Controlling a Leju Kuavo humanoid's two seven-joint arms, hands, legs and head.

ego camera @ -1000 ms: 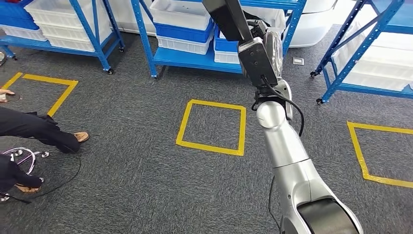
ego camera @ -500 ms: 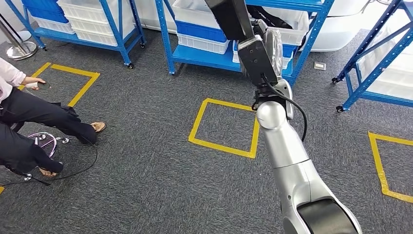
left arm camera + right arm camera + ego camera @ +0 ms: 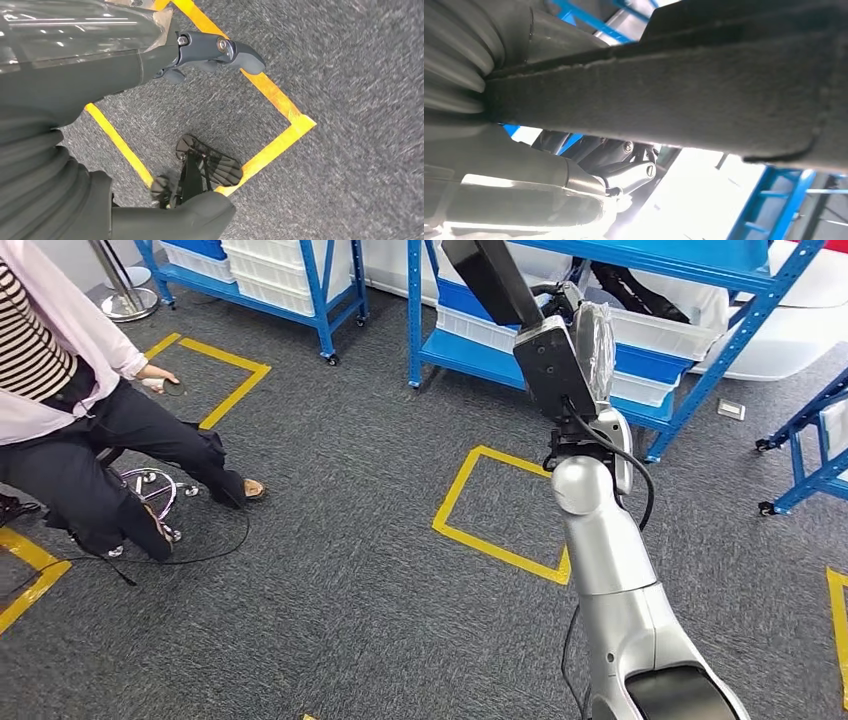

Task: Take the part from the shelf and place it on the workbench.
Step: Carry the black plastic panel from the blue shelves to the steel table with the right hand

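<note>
Above the far side of the yellow tape square [image 3: 500, 510], raised in the right hand [image 3: 589, 170]: the part [image 3: 664, 95], a long, flat, dark slab with a matte, felt-like face, clasped with fingers closed beneath. Out of the head camera's view, hanging over another taped area of the carpet: the left hand [image 3: 150, 60], fingers apart, holding nothing. Judged mid-carry, shelf pick done; calls next for turning to the workbench and lowering the slab flat. Beyond the square, blue steel racks [image 3: 415, 310] stacked with white plastic bins [image 3: 660, 330]; left of it, a seated person [image 3: 90, 430].
</note>
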